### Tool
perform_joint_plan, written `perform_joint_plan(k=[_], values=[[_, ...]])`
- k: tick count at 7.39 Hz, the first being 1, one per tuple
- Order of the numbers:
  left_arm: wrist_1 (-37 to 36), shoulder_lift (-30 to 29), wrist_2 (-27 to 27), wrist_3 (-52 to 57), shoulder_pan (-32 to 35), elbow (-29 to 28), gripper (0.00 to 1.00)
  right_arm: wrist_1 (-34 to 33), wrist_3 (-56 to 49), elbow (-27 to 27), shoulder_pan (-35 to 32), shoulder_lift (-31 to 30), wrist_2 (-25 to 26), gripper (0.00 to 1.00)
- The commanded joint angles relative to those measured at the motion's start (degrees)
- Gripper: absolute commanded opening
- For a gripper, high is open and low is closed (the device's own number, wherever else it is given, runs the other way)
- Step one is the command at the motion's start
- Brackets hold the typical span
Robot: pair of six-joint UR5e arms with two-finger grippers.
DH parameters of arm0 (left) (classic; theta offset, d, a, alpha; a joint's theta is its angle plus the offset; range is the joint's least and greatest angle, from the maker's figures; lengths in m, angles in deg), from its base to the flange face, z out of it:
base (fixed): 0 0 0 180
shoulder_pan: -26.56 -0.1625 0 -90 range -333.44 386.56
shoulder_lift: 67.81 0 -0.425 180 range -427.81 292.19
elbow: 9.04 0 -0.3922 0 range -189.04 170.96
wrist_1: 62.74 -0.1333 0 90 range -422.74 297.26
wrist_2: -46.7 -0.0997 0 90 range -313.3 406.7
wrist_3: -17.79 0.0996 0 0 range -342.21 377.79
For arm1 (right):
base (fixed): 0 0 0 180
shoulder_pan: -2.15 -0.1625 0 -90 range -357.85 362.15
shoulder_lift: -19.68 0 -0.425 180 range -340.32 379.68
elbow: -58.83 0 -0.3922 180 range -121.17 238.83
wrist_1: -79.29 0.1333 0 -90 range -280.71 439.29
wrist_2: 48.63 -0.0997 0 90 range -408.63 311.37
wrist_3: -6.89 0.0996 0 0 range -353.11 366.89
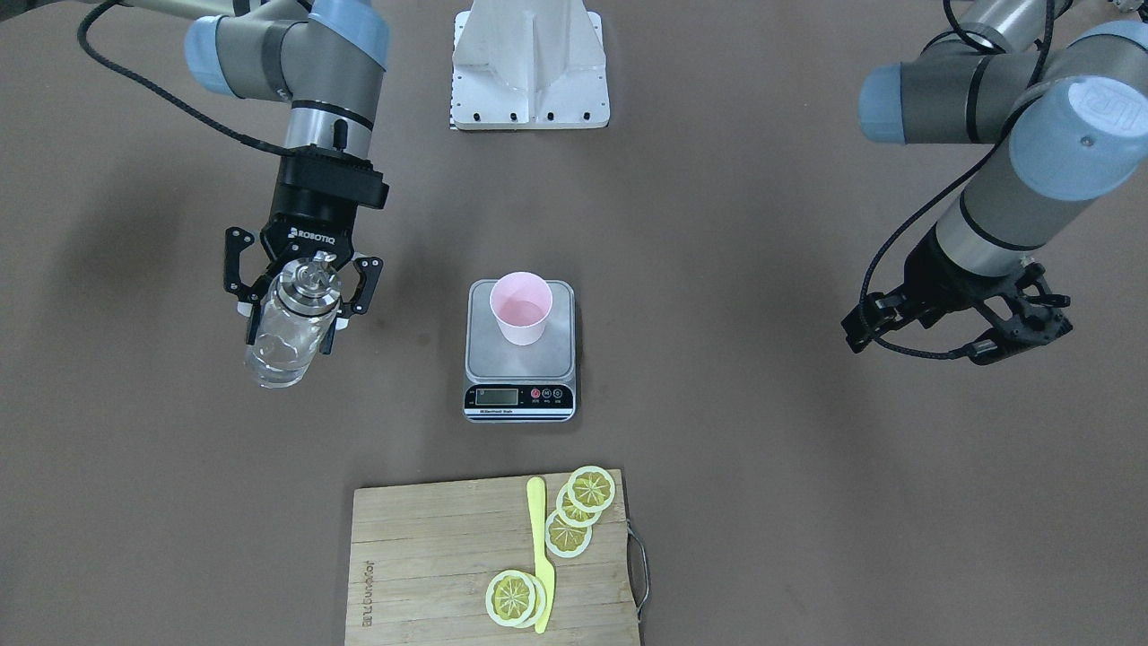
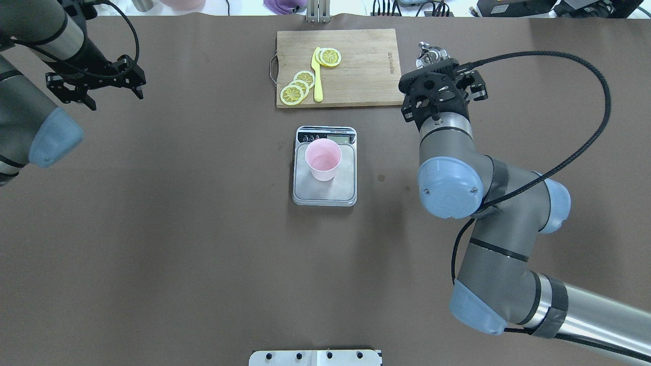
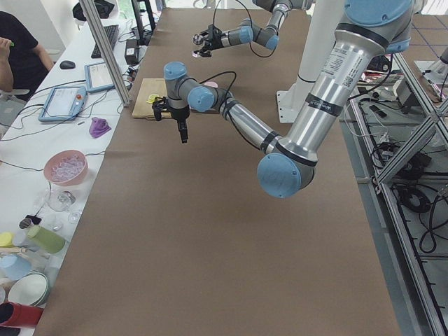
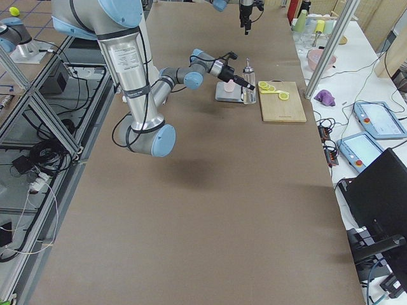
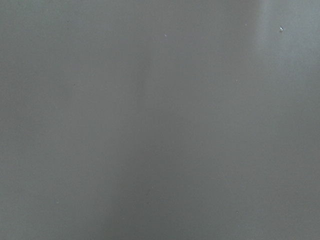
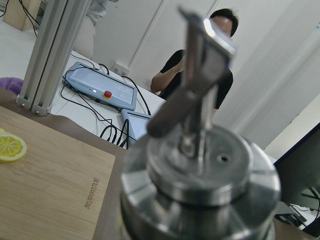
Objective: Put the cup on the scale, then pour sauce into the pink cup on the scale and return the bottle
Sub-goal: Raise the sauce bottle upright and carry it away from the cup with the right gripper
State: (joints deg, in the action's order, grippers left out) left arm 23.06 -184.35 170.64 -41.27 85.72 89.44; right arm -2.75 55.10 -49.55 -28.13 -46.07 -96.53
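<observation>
Shiny-capped clear glass bottle looks slick, fragile (grip below the cap suits); right gripper clamps it there, left gripper gapes.

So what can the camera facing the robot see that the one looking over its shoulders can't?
Only the front-facing view shows the bottle's clear glass body, held in the right gripper; overhead catches just its metal cap. Only the overhead view shows cables and a purple thing beyond the table. Both show the pink cup standing on the scale, the wooden board with lemon slices and a yellow knife, and the open, empty left gripper.
</observation>
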Motion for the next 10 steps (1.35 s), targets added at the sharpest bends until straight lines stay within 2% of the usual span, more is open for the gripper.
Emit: perform_joint_plan(k=[1,3,5,7,10], values=[[-0.01,-0.53,-0.11,0.09,0.08,0.05,0.99,3.88,5.23,-1.39,-6.60,-2.53,-12.69,0.00],[-0.10,-0.97,-0.37,0.00,0.08,0.83,0.99,11.96,6.80,-0.95,-11.71,-10.06,-20.09,0.00],[-0.37,-1.06,-0.46,-0.61,0.08,1.89,0.99,20.83,14.16,2.54,-13.04,-14.57,-23.01,0.00],[-0.45,-1.06,-0.55,-0.70,0.00,2.16,0.99,27.87,19.98,7.81,-13.05,-14.93,-23.99,0.00],[-0.71,-1.67,-0.72,-0.88,-0.18,2.25,0.99,29.04,19.21,13.62,-12.69,-14.15,-26.62,0.00]])
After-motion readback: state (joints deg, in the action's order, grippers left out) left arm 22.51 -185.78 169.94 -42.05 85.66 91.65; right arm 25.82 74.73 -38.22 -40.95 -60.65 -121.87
